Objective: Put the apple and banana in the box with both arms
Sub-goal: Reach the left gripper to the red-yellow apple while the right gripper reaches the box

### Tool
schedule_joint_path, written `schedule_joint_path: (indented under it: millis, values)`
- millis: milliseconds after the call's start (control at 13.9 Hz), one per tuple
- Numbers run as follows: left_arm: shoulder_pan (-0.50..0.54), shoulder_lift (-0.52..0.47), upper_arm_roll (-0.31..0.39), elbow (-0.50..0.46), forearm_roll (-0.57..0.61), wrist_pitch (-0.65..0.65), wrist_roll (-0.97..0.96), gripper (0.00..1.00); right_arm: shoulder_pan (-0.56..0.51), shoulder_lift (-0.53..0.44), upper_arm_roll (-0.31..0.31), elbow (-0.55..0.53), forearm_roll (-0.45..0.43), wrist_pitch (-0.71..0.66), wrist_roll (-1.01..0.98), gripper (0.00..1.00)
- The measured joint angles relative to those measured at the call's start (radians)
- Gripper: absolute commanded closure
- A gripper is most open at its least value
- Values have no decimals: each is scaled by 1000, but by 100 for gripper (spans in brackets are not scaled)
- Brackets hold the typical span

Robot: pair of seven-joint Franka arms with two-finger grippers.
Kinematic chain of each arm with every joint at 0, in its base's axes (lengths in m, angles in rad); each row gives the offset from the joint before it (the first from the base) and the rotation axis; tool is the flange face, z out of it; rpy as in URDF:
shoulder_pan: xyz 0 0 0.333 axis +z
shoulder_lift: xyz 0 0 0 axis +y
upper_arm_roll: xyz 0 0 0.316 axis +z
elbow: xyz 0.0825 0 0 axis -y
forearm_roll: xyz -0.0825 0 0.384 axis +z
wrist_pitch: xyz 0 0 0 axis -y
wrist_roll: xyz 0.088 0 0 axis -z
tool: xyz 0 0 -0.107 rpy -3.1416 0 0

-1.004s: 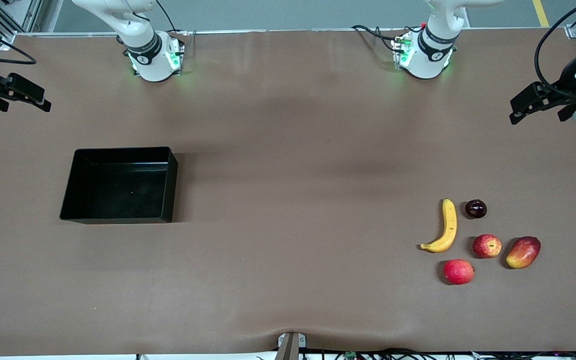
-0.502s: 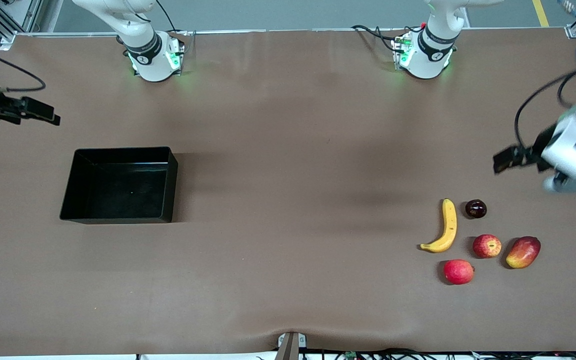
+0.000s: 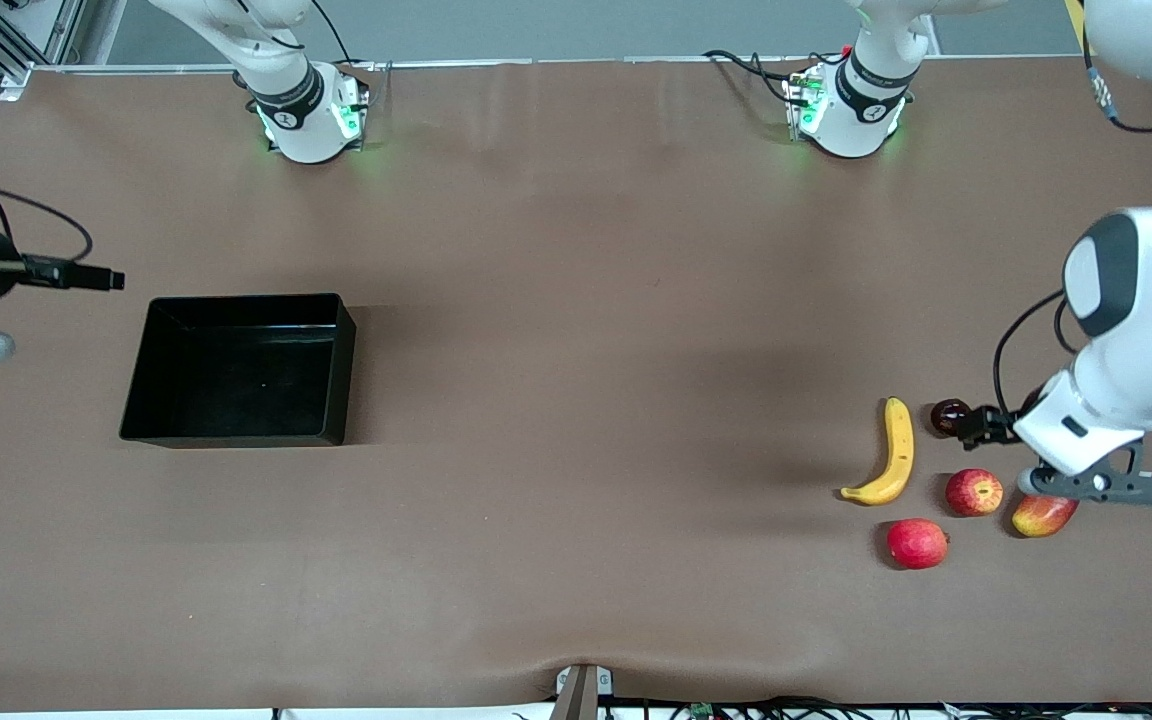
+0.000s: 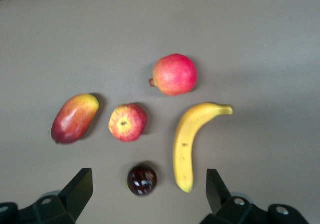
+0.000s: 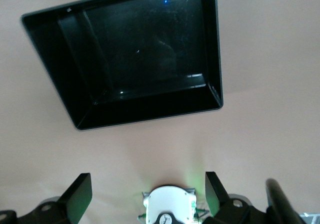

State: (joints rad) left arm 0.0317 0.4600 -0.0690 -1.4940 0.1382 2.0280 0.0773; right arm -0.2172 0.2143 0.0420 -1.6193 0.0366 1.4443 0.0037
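The left tool [image 4: 145, 196] is hanging with fingers apart over the fruits, where the apple [image 3: 973, 492] is lying beside the banana [image 3: 891, 456]. It should center on one fruit (not the mango [image 4: 74, 118]). The right tool [image 5: 145, 194], also spread, is moving down toward the empty box [image 3: 236, 368].
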Motion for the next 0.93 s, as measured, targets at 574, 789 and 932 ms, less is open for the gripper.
schedule_joint_path:
  millis: [574,789,932]
  values:
    - [71,170,1,5,0,148,198,0,-50,227,-1,-18,-139,311,-40,15]
    - [102,230,2,6,0,211,250,0,-70,248,-2,-51,-140,395,-100,38]
    - [107,260,2,7,0,233,257,0,-99,250,-2,-124,-140,475,-136,48]
